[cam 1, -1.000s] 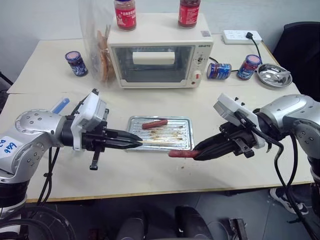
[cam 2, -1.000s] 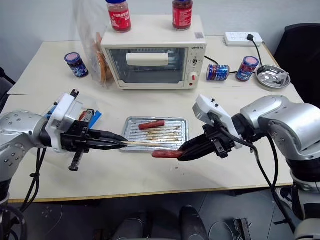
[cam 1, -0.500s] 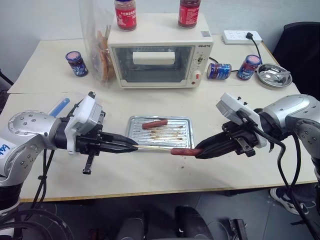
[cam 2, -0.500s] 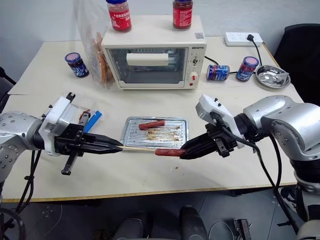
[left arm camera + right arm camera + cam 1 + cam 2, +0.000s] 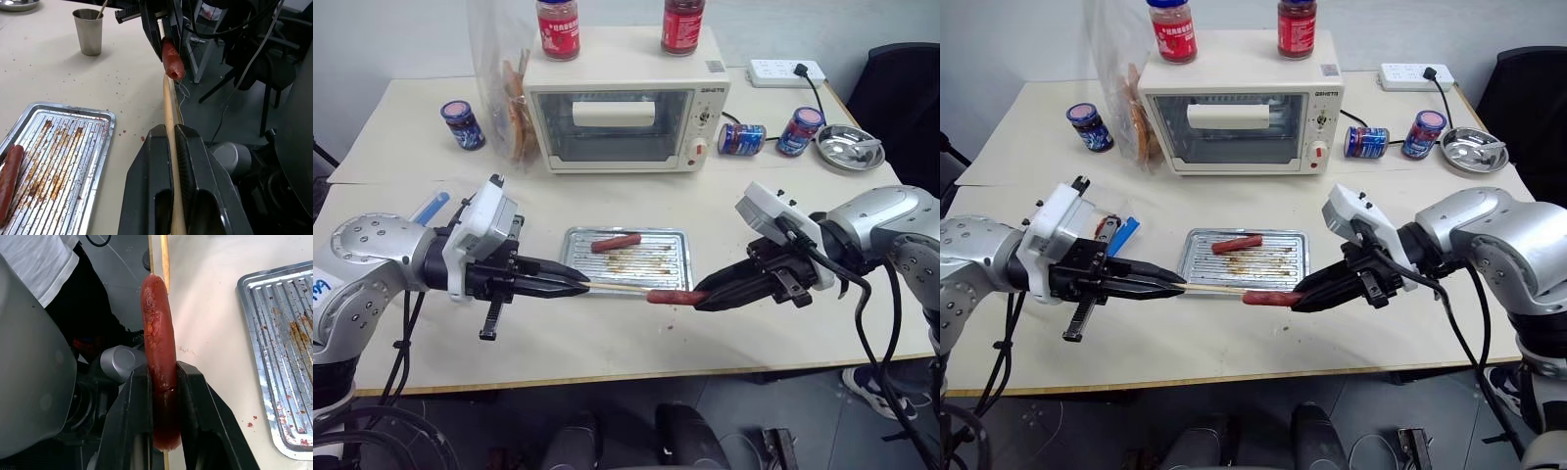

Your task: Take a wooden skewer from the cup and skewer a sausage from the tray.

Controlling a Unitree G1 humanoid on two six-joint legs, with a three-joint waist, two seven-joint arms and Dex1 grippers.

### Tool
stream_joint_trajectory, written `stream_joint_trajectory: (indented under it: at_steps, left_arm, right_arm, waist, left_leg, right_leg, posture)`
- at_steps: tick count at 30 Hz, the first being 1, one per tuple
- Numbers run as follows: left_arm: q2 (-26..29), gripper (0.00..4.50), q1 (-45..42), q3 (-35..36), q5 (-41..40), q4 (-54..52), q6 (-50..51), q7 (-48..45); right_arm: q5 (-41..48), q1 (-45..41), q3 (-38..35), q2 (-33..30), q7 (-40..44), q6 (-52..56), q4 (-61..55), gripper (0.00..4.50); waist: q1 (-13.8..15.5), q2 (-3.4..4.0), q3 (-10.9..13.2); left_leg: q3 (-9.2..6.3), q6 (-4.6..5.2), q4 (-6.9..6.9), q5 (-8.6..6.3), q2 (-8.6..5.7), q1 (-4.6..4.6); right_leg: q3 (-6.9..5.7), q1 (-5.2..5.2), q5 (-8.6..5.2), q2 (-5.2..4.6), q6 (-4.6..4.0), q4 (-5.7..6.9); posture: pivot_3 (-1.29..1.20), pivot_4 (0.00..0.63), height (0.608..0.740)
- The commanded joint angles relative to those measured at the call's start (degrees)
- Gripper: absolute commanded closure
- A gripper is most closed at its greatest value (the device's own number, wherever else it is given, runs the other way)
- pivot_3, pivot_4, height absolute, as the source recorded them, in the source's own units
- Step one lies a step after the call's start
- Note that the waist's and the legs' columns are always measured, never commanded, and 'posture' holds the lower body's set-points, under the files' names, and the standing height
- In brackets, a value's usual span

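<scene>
My left gripper (image 5: 583, 286) is shut on the wooden skewer (image 5: 619, 289), which it holds level, pointing right over the tray's front rim. Opposite it, my right gripper (image 5: 701, 297) is shut on a red sausage (image 5: 670, 296) held level above the table's front edge. The skewer tip meets the sausage's free end (image 5: 171, 61); I cannot tell whether it has pierced. The ridged, grease-stained tray (image 5: 661, 264) lies between the arms with another sausage (image 5: 615, 242) on it. The metal cup (image 5: 89, 32), with one stick in it, stands on the table beyond the sausage.
A toaster oven (image 5: 626, 122) with two red jars on top stands behind the tray. A clear plastic bag (image 5: 504, 88) and a blue can (image 5: 462, 122) are at the back left. Two cans (image 5: 741, 138), a steel dish (image 5: 850, 147) and a power strip (image 5: 786, 70) are at the back right.
A second ago the sausage hung just below the skewer tip. It has shifted slightly, and its end now lines up with the tip. Both grips are unchanged.
</scene>
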Motion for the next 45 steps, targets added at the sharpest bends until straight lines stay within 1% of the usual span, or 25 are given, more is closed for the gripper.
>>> stream_joint_trajectory:
  at_steps: [1, 7, 14, 21, 25, 33, 37, 45]
  left_arm:
    - [-0.46, 4.50, -1.41, 1.04, -2.34, -0.97, 0.12, -0.31]
    - [0.08, 4.50, -1.45, 1.03, -2.73, -0.99, 0.39, -1.02]
    - [1.97, 4.50, -0.58, 1.92, -1.12, 0.94, -0.51, -3.10]
    - [2.53, 4.50, 0.45, 2.87, -1.81, 0.45, -0.07, -3.32]
    - [2.27, 4.50, 0.16, 2.53, -1.98, -0.07, 0.04, -3.19]
    - [1.77, 4.50, 0.44, 2.03, -1.89, -0.33, -0.09, -3.11]
    - [0.45, 4.50, -0.61, 0.54, -1.67, -0.17, -0.30, -2.75]
    - [-2.11, 4.50, -2.62, -1.74, -0.98, 0.11, -0.62, -2.39]
  right_arm:
    - [1.00, -0.27, -0.71, -0.05, -0.68, -0.30, -0.64, 4.12]
    - [1.54, -0.85, -0.62, 0.41, -1.48, 0.03, 0.43, 4.12]
    - [1.05, 0.13, -0.81, -0.57, -1.15, -0.77, 1.02, 4.12]
    - [1.33, 0.72, -1.10, -0.54, -1.50, -0.66, 0.86, 4.12]
    - [1.26, 0.56, -0.78, -0.11, -1.75, -0.82, 0.89, 4.12]
    - [3.91, -0.74, -1.75, 0.65, -2.73, 1.35, 0.63, 4.12]
    - [6.78, -2.75, -2.54, 2.41, -4.56, 4.08, 0.91, 4.12]
    - [9.83, -3.51, -2.46, 3.62, -6.93, 5.52, -1.11, 4.12]
  waist:
    - [0.01, 0.00, 0.00]
    - [0.00, 0.00, 0.00]
    - [-0.01, 0.00, 0.00]
    - [-0.02, 0.00, 0.00]
    - [0.01, 0.00, 0.00]
    - [-0.01, 0.00, 0.00]
    - [-0.02, 0.00, 0.00]
    - [0.03, 0.00, 0.00]
  left_leg:
    - [0.00, 0.00, 0.01, 0.00, 0.00, 0.00]
    - [0.00, 0.00, 0.02, 0.00, 0.00, 0.00]
    - [0.00, 0.00, 0.02, 0.00, 0.00, 0.00]
    - [0.00, 0.00, 0.03, 0.00, -0.01, 0.00]
    - [0.00, 0.00, 0.04, 0.00, 0.00, 0.00]
    - [0.00, 0.00, 0.04, 0.00, 0.00, 0.00]
    - [0.00, -0.01, 0.04, 0.00, 0.00, 0.00]
    - [0.00, -0.01, 0.07, 0.00, -0.02, -0.01]
  right_leg:
    - [0.00, 0.00, 0.00, 0.00, 0.00, 0.01]
    - [0.00, 0.00, 0.00, 0.00, 0.00, 0.03]
    - [0.00, -0.01, 0.00, 0.00, 0.00, 0.04]
    - [0.01, -0.01, 0.00, 0.00, 0.00, 0.05]
    - [0.01, -0.01, 0.00, 0.00, 0.00, 0.06]
    - [0.01, -0.02, 0.00, 0.00, 0.00, 0.07]
    - [0.01, -0.02, 0.00, 0.00, 0.00, 0.08]
    - [0.00, -0.02, 0.00, -0.01, 0.00, 0.09]
  posture:
    - [0.00, 0.150, 0.740]
    - [0.00, 0.150, 0.740]
    - [0.00, 0.150, 0.740]
    - [0.00, 0.150, 0.740]
    - [0.00, 0.150, 0.740]
    - [0.00, 0.150, 0.740]
    - [0.00, 0.150, 0.740]
    - [0.00, 0.150, 0.740]
